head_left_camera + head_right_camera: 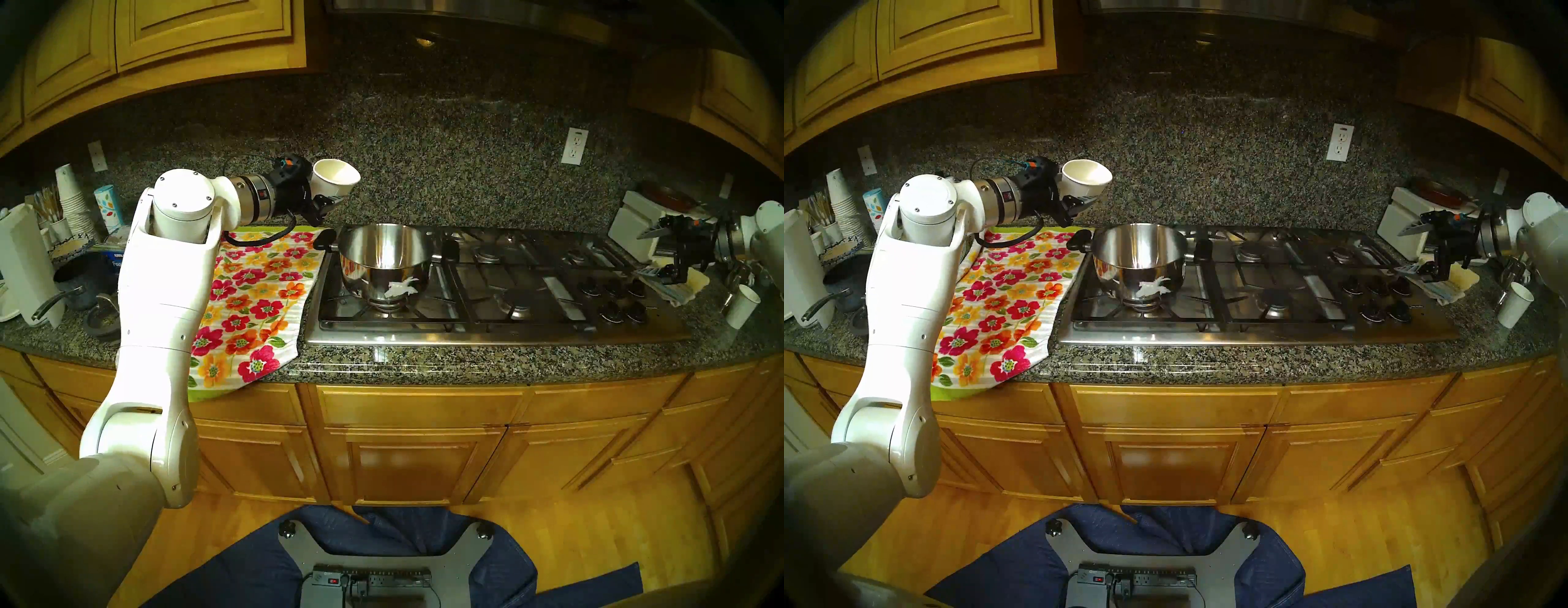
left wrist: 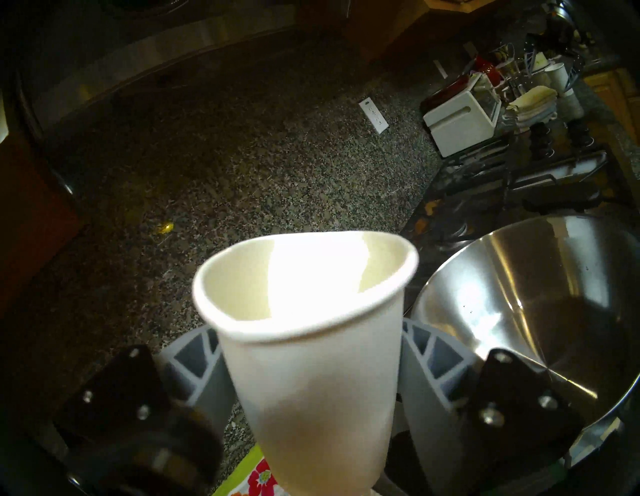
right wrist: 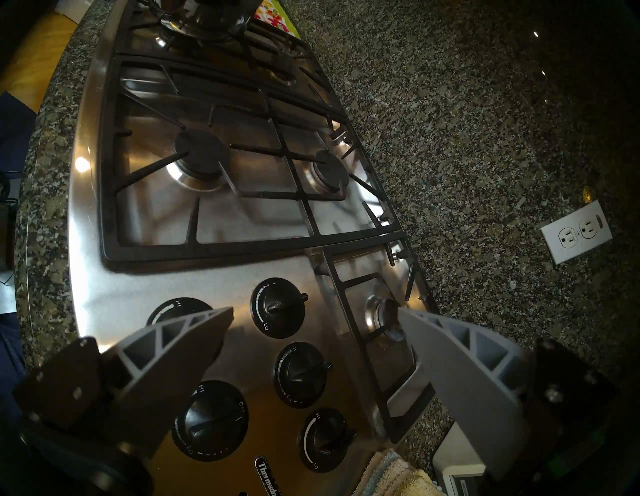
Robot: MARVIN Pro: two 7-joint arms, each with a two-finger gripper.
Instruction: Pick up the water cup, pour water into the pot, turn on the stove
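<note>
Cup left of the pot
My left claw [image 2: 311, 377] grips the water cup [image 1: 336, 177], tilted beside the pot [image 1: 384, 259]; right claw [image 3: 313, 317] gapes wide above the stove [image 1: 488, 297] knobs [image 3: 277, 306].

Floral towel [image 1: 254, 293] on granite counter [image 1: 466, 361], cup stack [image 1: 72, 199], wall outlet [image 1: 575, 145]

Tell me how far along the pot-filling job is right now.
Done: the left gripper has the cup lifted. In hand: the cup hangs up beside the pot, not yet over it; no water shows in the pot. Left: pouring, then a stove knob; the right gripper waits open above the knobs.
</note>
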